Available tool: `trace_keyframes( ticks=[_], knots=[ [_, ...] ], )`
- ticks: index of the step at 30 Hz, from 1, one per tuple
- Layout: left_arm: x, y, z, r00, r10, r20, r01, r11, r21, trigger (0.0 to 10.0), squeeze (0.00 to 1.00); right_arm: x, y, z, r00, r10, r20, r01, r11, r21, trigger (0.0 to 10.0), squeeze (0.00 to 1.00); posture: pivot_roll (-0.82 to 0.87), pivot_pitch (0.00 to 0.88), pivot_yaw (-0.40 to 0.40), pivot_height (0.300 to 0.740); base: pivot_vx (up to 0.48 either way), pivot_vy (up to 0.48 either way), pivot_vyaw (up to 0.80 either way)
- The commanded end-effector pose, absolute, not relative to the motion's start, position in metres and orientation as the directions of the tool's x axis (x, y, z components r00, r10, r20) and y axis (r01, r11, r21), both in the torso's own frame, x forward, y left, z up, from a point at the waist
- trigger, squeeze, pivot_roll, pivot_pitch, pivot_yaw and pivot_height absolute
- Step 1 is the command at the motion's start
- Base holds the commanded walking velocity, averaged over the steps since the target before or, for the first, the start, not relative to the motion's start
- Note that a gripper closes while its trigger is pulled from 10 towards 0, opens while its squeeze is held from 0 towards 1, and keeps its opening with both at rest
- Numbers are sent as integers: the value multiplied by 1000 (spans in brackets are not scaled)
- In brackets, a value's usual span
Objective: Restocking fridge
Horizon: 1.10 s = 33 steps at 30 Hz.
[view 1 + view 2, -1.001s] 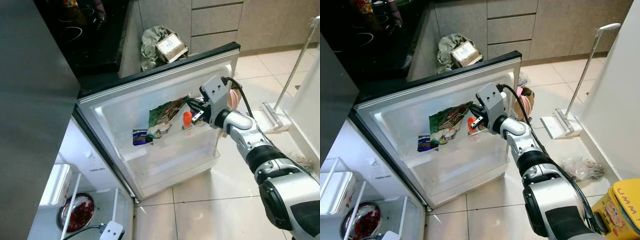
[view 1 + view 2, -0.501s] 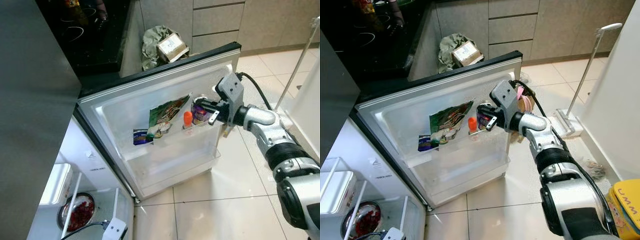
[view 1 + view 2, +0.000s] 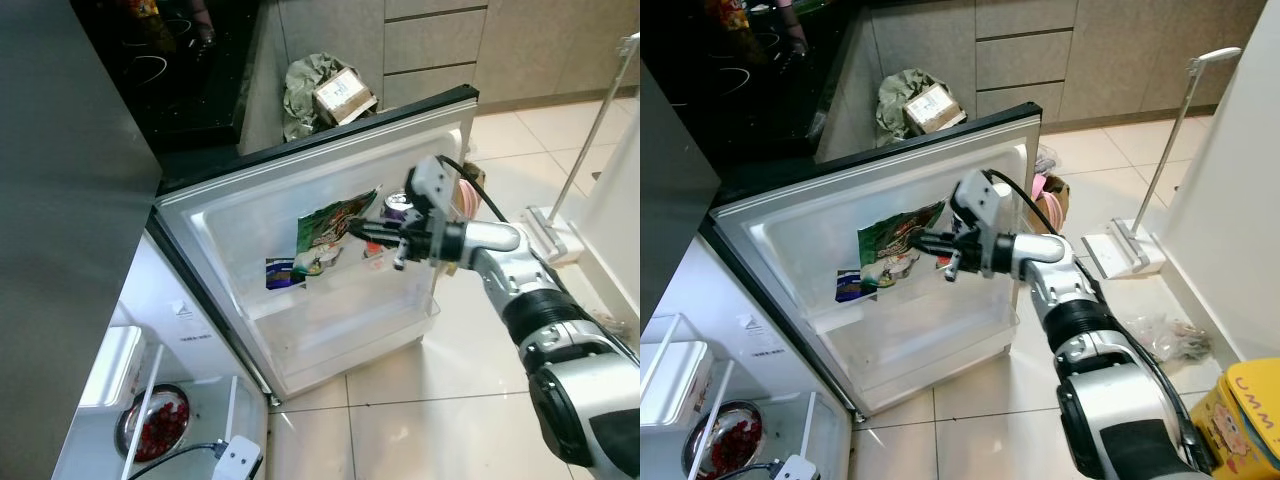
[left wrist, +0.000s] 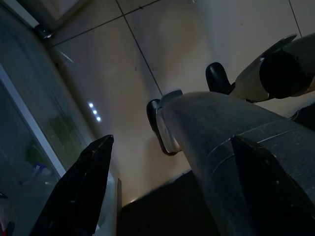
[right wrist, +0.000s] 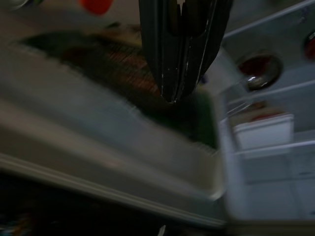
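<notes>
The fridge door (image 3: 240, 215) stands open. Its shelf (image 3: 345, 300) holds a green snack bag (image 3: 328, 232), a blue packet (image 3: 281, 272) and a purple can (image 3: 398, 206). An orange-capped bottle (image 5: 97, 5) stands between bag and can. My right gripper (image 3: 358, 228) reaches across the shelf, fingers shut and empty, tips at the bag's right edge; the right wrist view shows the fingertips (image 5: 172, 93) pressed together over the bag (image 5: 128, 73). The left gripper (image 4: 172, 141) hangs open beside my leg, over the tiled floor.
At lower left the fridge's inside shows a white box (image 3: 110, 368) and a bowl of red food (image 3: 153, 425). A rubbish bag with a cardboard box (image 3: 325, 90) lies behind the door. A mop (image 3: 1168, 150), a plastic bag (image 3: 1162, 335) and a yellow box (image 3: 1245, 420) are on the right.
My right gripper was beside the purple can half a second ago. It has moved left past the orange-capped bottle to the green bag, and the can stays on the shelf.
</notes>
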State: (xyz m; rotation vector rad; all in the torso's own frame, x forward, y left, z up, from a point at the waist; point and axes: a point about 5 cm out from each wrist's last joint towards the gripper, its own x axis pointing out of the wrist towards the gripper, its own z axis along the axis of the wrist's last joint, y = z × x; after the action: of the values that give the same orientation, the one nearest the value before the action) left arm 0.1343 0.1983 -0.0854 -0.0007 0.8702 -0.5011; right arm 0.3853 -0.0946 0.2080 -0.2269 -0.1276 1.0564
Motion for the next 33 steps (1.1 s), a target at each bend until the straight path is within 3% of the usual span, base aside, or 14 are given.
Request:
trace_keyframes(
  ticks=[1,10,17,20,24,33],
  knots=[
    [124,198,-89,509,-423,-750,417,883,-215,10000,0,387,-92,208,507,862,3,-835,493,-245,10000,0,26,119,65,740,0,0,0],
    [113,201,-91,505,-427,-750,414,882,-223,10000,0,393,-70,218,554,832,5,-802,536,-263,10000,0,59,154,51,740,0,0,0],
    [108,205,-91,500,-423,-756,412,884,-223,10000,0,401,-76,226,662,749,37,-712,643,-282,10000,0,67,167,45,740,0,0,0],
    [107,205,-91,499,-423,-756,412,884,-223,10000,0,401,-76,226,671,741,41,-703,653,-282,10000,0,67,167,45,740,0,0,0],
    [108,203,-91,500,-428,-752,415,881,-226,10000,0,406,-83,233,749,657,88,-615,738,-277,10000,0,69,168,42,740,0,0,0],
    [113,199,-91,506,-435,-745,421,878,-227,10000,0,409,-87,245,768,621,154,-579,777,-247,10000,0,65,158,39,740,0,0,0]
  ],
)
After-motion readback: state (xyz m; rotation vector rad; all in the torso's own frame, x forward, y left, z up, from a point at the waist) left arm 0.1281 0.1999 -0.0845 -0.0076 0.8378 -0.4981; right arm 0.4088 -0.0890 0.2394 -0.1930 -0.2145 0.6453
